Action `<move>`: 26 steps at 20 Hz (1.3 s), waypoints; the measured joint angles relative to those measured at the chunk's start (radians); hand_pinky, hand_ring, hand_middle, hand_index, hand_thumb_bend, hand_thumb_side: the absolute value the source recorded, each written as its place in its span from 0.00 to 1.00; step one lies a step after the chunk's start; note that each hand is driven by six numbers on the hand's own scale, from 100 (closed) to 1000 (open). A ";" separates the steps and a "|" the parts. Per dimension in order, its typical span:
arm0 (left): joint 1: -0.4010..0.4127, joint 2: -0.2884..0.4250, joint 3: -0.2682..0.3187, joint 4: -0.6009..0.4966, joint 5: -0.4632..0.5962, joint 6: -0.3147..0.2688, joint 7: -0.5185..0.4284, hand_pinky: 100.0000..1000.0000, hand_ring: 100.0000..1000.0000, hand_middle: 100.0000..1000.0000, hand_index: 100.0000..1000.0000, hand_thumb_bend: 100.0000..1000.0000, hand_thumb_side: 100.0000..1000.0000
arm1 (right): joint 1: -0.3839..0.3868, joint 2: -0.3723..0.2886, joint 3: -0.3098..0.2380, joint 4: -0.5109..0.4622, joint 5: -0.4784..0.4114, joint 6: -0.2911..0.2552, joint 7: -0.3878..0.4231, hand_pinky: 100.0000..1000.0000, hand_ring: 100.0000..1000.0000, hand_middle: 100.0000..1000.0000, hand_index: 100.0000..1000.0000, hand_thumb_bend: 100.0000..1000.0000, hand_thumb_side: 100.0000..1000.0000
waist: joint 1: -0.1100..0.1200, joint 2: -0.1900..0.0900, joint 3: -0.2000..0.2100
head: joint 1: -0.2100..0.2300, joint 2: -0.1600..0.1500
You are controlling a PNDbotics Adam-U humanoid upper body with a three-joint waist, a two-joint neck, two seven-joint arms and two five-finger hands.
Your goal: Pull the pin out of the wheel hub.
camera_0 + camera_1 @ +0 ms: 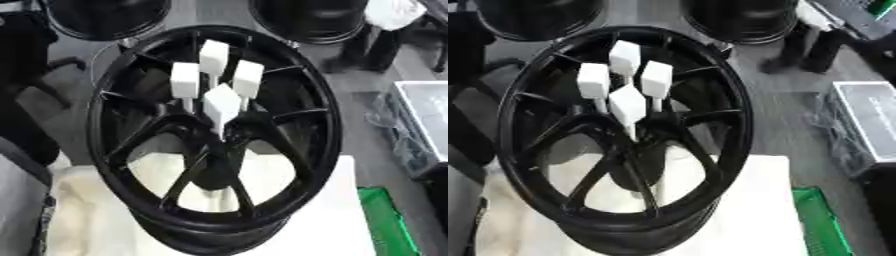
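Left eye view: four white pins stand in the black wheel hub; neither hand shows, so their state cannot be told

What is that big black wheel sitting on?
The black spoked wheel rests on a white cloth-covered surface, visible through its spokes. Whatever lies beneath the cloth is hidden.

Your left hand and right hand lie outside both views; whether the grey, black-edged shape lower left is your arm is unclear.
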 measured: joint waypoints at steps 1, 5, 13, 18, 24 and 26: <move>0.001 0.002 0.000 0.000 0.000 0.000 0.000 0.71 0.87 0.86 0.89 0.97 0.49 | -0.010 0.013 0.005 0.006 0.011 0.016 0.016 0.81 0.80 0.79 0.87 0.64 0.27 | 0.002 0.000 -0.002 | 0.003 0.000; 0.018 0.008 0.002 0.000 0.007 0.000 0.002 0.71 0.87 0.86 0.88 0.97 0.49 | -0.035 0.067 -0.003 0.031 0.063 0.077 0.075 0.80 0.80 0.78 0.86 0.63 0.26 | 0.009 0.000 -0.014 | 0.017 0.003; 0.043 0.028 0.003 0.000 0.013 0.001 0.005 0.71 0.87 0.86 0.87 0.96 0.49 | -0.044 0.170 -0.012 0.053 0.134 0.159 0.085 0.80 0.80 0.78 0.86 0.61 0.25 | 0.023 -0.012 -0.034 | 0.033 0.006; 0.049 0.030 0.003 0.000 0.017 0.001 0.005 0.71 0.87 0.86 0.87 0.97 0.49 | -0.037 0.201 -0.010 0.061 0.163 0.170 0.085 0.81 0.81 0.79 0.87 0.57 0.22 | 0.029 -0.012 -0.035 | 0.034 0.007; 0.052 0.030 0.003 0.000 0.020 0.001 0.005 0.71 0.87 0.85 0.86 0.96 0.49 | -0.009 0.208 -0.010 0.071 0.199 0.165 0.102 0.81 0.81 0.78 0.86 0.50 0.17 | 0.032 -0.011 -0.035 | 0.033 0.007; 0.052 0.030 0.003 0.000 0.021 0.001 0.005 0.71 0.87 0.85 0.86 0.96 0.49 | -0.002 0.208 -0.010 0.070 0.200 0.165 0.107 0.81 0.81 0.78 0.86 0.48 0.16 | 0.032 -0.011 -0.035 | 0.033 0.007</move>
